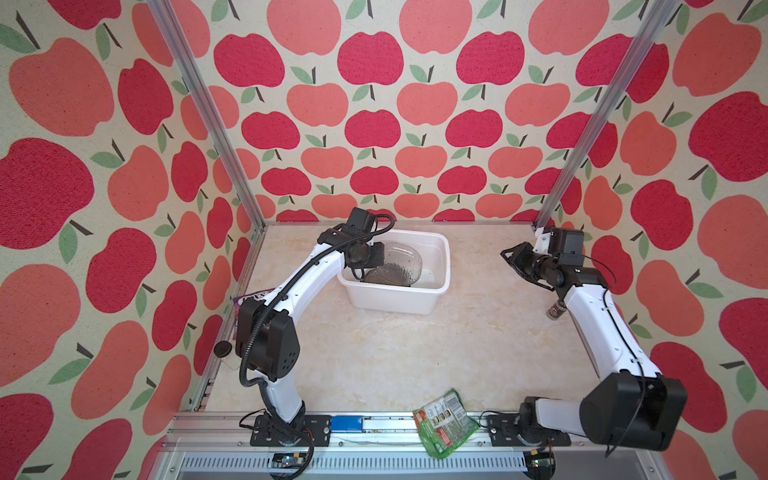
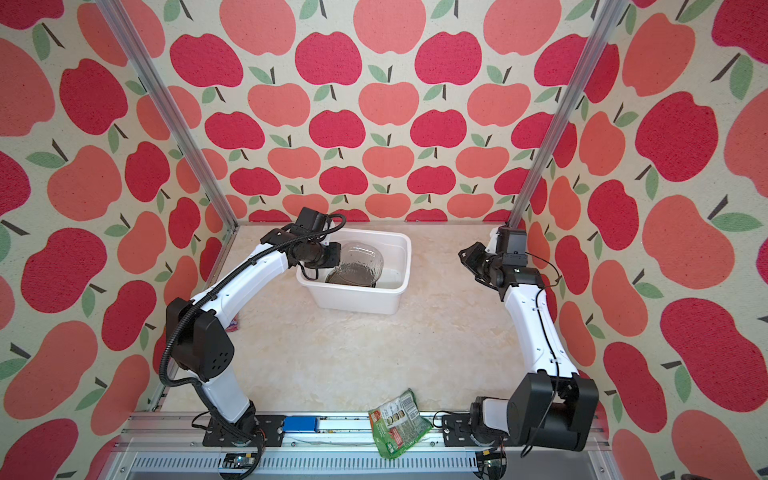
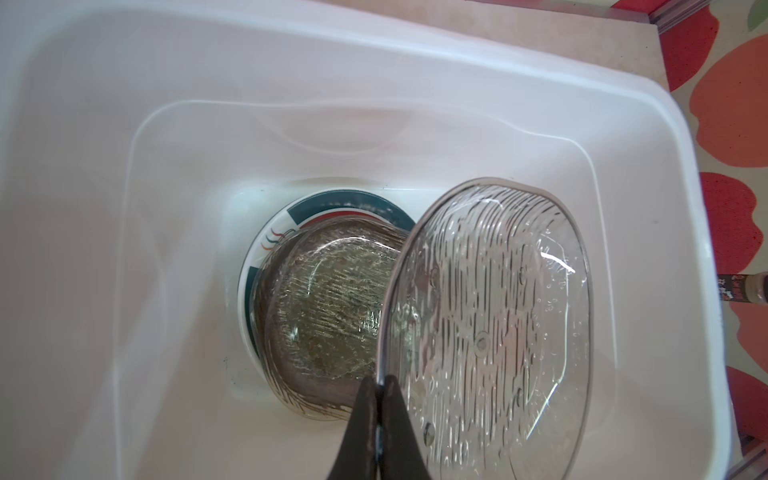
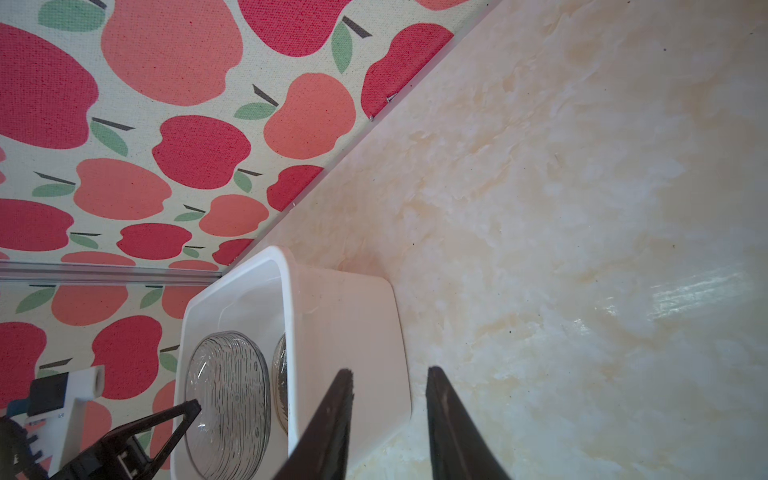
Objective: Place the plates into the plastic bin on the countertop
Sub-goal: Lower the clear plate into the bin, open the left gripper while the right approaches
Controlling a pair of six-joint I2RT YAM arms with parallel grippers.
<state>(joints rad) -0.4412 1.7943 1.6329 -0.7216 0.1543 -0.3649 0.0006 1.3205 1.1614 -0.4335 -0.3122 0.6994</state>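
Tilted plate (image 3: 486,328) over the bin (image 3: 249,62).
My left jaws clamp its rim so it can slide onto the stack (image 3: 328,307); right jaws part-open, empty, clear.

Looking down into plastic bin (image 3: 166,83). Rim of clear ribbed glass plate (image 3: 486,328) pinched tight in left gripper (image 3: 379,380) — tilted, up on edge over the interior. Underneath: amber-brown glass plate (image 3: 328,307) flat on round white ceramic plate (image 3: 316,208), teal-banded rim. Contact between the two glass plates unclear. Sliver of countertop (image 3: 602,50) beyond bin lip.
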